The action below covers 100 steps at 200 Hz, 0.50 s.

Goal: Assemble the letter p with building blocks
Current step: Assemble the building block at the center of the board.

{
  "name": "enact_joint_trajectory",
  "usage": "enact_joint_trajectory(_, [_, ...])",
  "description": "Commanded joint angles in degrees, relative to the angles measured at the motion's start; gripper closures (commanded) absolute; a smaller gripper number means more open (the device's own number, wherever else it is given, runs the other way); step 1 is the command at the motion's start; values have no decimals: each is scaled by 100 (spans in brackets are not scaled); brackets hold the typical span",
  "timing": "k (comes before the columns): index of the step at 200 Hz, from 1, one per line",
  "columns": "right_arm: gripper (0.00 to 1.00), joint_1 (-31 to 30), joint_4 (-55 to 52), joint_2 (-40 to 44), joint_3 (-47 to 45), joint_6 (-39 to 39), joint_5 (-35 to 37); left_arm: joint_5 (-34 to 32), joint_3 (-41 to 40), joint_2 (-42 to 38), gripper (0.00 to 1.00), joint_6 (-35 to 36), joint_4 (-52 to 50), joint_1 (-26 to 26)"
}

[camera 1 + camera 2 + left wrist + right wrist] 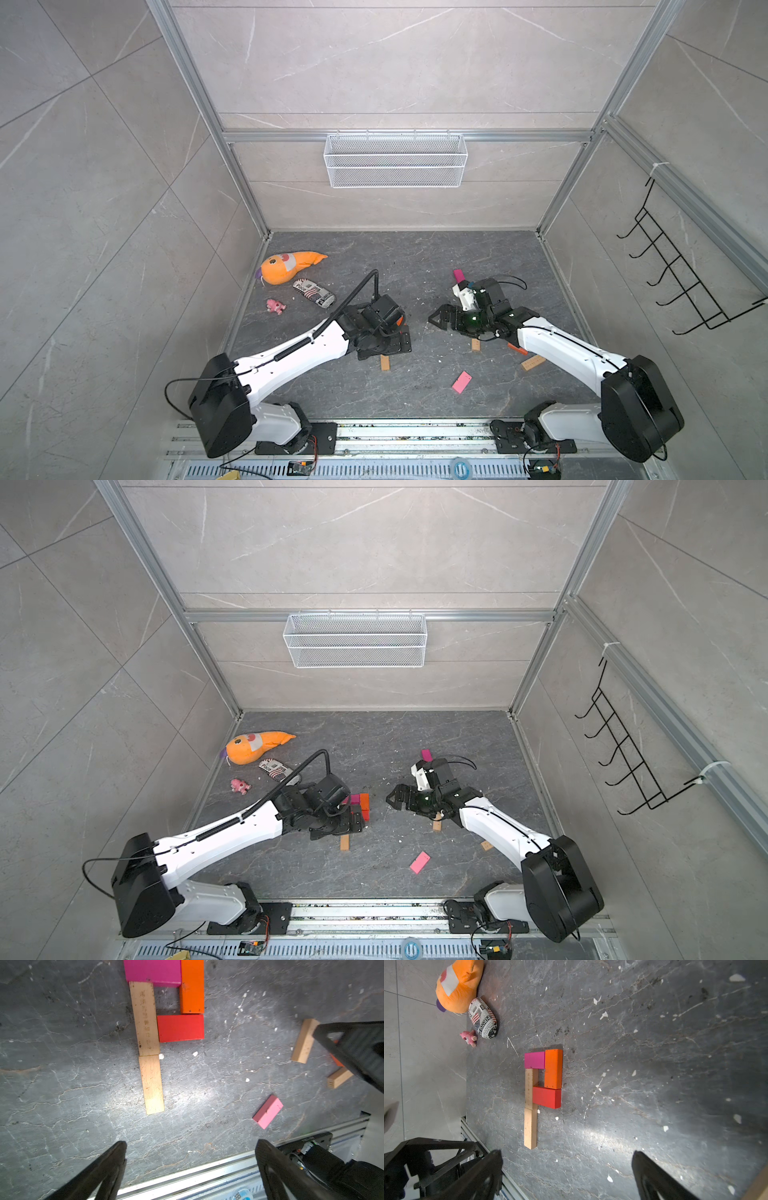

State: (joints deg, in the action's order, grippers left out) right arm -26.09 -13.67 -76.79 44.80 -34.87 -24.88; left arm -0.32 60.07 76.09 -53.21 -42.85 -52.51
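Surface: dark grey veined slab [415,257], scuffed and strewn with white chips, enclosed by pale tiled walls [395,62] on an aluminium frame [407,136]. A wire basket [395,160] hangs on the rear wall, and a black hook rack [681,282] on the side wall beyond the right pincer [566,1153]. Left pincer [191,1144]: jaws spread wide, nothing between them. Right pincer: likewise wide apart and empty. P [528,1093] lies flat on the slab just ahead of the left pincer's tips, clear of them, and farther ahead of the right pincer. Its stem [146,1018] is two tan pieces end to end; magenta brick [152,972], orange brick [192,987] and red brick [180,1027] close the loop on the side toward the right pincer. Loose: pink brick [268,1111] between the pincers, toward the rail [415,432]; tan brick [303,1041] and second tan brick [339,1077] near the right pincer, partly hidden by it; spare magenta brick [458,274] on its rear-wall side. Orange plush [286,268], printed pouch [313,293] and pink toy [275,306] lie well beyond the left pincer, near the wall.
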Motion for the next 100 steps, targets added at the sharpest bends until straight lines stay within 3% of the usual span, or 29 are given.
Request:
enact_joint_trajectory(1, [0,32,-206,-55,222,126,78,-198,-62,-433,0,353,174,-1])
enact_joint_trajectory(68, [0,60,-528,15,486,201,262,-582,-143,-1505,0,1118,433,83])
enact_joint_trajectory(100, [0,69,-643,42,574,211,419,-1036,-121,-1907,0,1868,629,101])
